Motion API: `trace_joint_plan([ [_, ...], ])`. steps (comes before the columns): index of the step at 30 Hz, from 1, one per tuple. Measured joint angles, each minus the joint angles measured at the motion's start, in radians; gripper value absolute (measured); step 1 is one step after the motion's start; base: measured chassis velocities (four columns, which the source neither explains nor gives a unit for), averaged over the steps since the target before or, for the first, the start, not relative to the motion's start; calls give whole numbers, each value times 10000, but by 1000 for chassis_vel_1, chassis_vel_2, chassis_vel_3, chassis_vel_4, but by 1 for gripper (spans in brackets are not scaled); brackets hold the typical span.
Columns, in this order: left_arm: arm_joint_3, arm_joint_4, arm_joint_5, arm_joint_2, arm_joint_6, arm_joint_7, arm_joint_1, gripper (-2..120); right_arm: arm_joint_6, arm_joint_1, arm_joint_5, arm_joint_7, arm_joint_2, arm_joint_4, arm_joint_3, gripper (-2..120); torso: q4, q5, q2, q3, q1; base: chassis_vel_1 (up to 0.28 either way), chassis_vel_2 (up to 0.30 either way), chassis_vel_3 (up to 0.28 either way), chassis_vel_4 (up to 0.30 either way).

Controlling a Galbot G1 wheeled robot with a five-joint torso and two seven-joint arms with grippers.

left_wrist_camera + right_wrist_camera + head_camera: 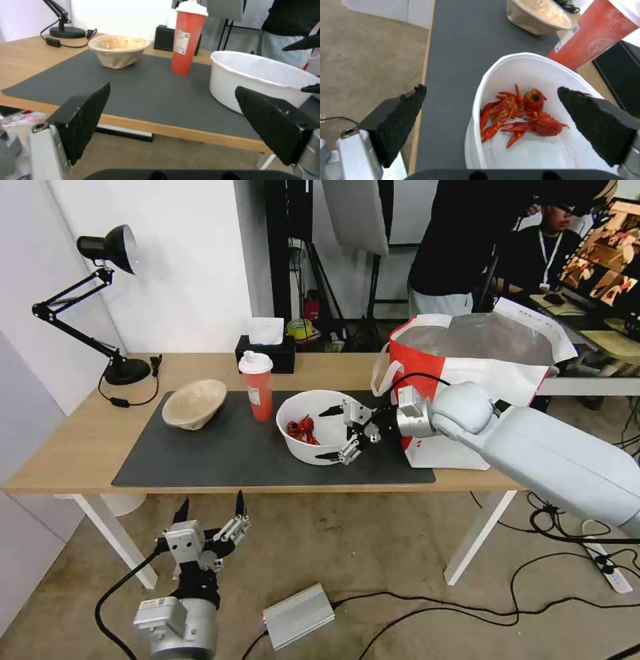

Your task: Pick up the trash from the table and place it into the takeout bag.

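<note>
On the long light-wood table (pixel 80 447) with its large dark grey mat (pixel 233 453), the three pieces of trash stand in a row: a shallow beige pulp bowl (pixel 194 403) toward the robot's left, a tall red cup with a white lid (pixel 257 385) in the middle, and a large white round bowl (pixel 312 427) holding red crayfish scraps (pixel 302 429) to the right. Just beyond that white bowl's right side the right gripper (pixel 330 434) reaches in level with the rim, its black fingers spread wide apart, one over the far part of the rim and one by the near wall, neither clamped on anything; from the right wrist view the bowl's near rim lies between the two pads. Behind the right arm, at the table's right end, stands the large boxy white-and-red takeout bag (pixel 467 360) with silver foil lining, its mouth open upward. In front of the table's front edge, higher than the table top, the left gripper (pixel 211 508) is held out level with its fingers also apart and empty. At the table's back edge sit a black tissue box (pixel 267 355) and a black desk lamp (pixel 100 300).
</note>
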Motion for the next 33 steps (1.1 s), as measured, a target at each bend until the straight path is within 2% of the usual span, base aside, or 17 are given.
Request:
trace_joint_plan([
  [17,9,113,113,-51,-192,-9,-17,100,-149,369,37,-299,690,-970,-672,100,1,-1,0,0,0,0,0,0,0],
  [33,-3,110,123,-52,-207,-15,-22,100,-458,378,36,-612,1001,-1617,-799,100,0,0,-1,0,0,0,0,0,0],
])
